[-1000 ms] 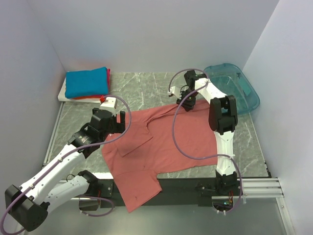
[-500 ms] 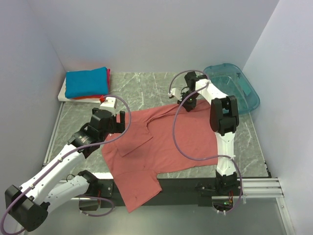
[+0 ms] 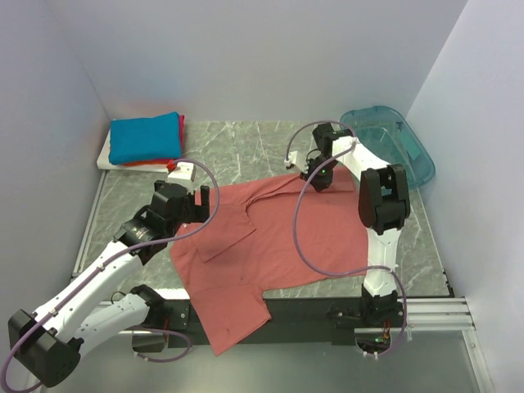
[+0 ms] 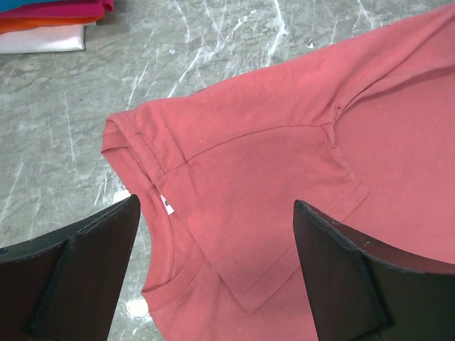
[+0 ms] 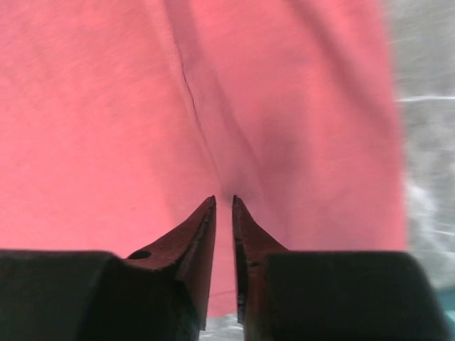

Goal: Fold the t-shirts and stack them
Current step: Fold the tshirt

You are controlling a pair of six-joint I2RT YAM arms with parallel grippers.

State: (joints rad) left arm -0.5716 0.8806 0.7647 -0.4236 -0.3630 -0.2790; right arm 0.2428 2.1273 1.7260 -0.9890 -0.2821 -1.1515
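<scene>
The salmon-pink t-shirt [image 3: 278, 237] lies spread on the marble table, its lower part hanging over the near edge. My left gripper [image 3: 201, 201] hovers open over the shirt's collar and a folded-in sleeve [image 4: 284, 142]; in the left wrist view the gripper [image 4: 217, 204] holds nothing. My right gripper [image 3: 321, 176] is at the shirt's far right edge; its tips [image 5: 224, 200] are shut on a pucker of the pink cloth [image 5: 106, 106]. A folded stack sits at the far left: a blue shirt [image 3: 146, 137] on top, red [image 3: 181, 123] and white [image 3: 106, 160] beneath.
A translucent teal bin [image 3: 393, 143] stands at the far right, close behind my right arm. Walls enclose the table on three sides. The stack's edge shows at the top left of the left wrist view [image 4: 43, 39].
My right gripper has closed on the pink cloth and shifted a little. The left arm has not moved.
</scene>
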